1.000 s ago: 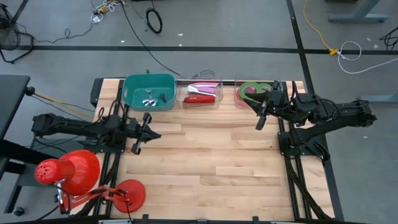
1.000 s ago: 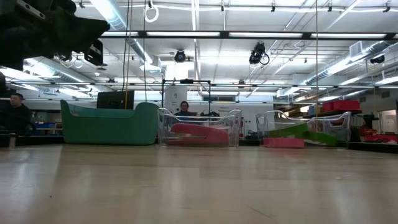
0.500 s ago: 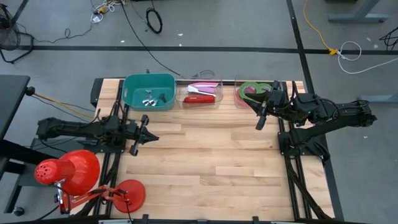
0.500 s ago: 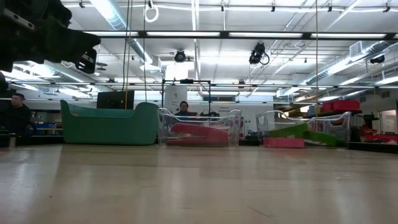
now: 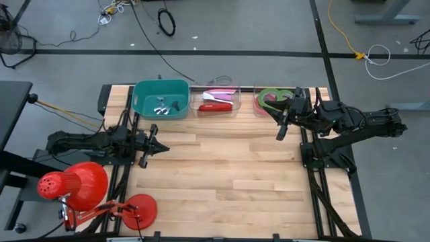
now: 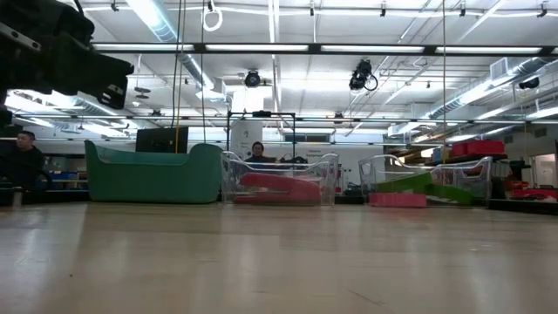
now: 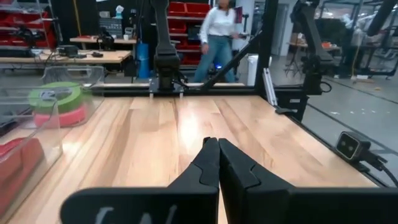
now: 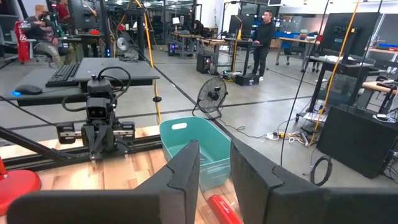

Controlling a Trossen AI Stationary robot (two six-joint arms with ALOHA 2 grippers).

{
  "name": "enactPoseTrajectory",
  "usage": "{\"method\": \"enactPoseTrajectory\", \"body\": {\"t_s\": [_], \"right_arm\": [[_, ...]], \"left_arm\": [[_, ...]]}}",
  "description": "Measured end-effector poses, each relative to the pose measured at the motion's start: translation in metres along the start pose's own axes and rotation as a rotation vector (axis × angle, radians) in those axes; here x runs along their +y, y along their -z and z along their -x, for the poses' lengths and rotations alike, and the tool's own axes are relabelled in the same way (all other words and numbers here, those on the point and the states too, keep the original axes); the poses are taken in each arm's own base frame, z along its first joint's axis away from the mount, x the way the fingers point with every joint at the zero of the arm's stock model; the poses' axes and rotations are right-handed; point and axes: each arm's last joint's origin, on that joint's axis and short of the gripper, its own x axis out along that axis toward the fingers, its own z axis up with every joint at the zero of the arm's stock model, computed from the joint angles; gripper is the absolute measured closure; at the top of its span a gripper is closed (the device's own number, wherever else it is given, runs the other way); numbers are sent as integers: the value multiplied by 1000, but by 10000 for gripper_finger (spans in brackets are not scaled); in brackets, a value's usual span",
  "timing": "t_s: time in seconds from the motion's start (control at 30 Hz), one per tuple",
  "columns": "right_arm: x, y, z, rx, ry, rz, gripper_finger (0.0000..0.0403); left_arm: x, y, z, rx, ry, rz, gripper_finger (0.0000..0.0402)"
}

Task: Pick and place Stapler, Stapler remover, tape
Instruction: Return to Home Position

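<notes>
The wooden table [image 5: 228, 175] carries three bins in a row along its far edge. A red lamp [image 5: 74, 185] stands at the near left corner.

The left arm is held raised over the table's left side. The left gripper [image 5: 161, 147] points across the boards towards the right, and its fingers [image 7: 208, 163] are pressed together with nothing between them. It sits in front of the teal bin [image 5: 142, 91], apart from it.

The right arm reaches in from the right edge. The right gripper [image 5: 282, 128] hangs high in front of the right clear bin [image 5: 256, 101], fingers [image 8: 186, 165] parted and holding nothing.

The teal bin holds the staple removers [image 5: 161, 107]. The middle clear bin [image 5: 197, 101] holds a red stapler [image 5: 216, 106] with a pink stapler [image 5: 218, 95] behind it.

The tape lies in the right clear bin. The green tape [image 5: 272, 94] rests on the red-pink tape [image 6: 397, 200] and leans up against the bin wall in the low view. It is well below the right gripper, on the far side of it, not touched by it, and well apart from the left gripper.
</notes>
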Motion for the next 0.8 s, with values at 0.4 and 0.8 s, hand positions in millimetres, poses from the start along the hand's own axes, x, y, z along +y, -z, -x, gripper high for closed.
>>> {"method": "enactPoseTrajectory", "body": {"t_s": [0.4,0.8], "right_arm": [[0,0,0,0,0,0,312],[0,0,0,0,0,0,312]], "left_arm": [[1,-2,5,-36,-74,-27,401],[2,-2,5,-45,-92,39,396]]}}
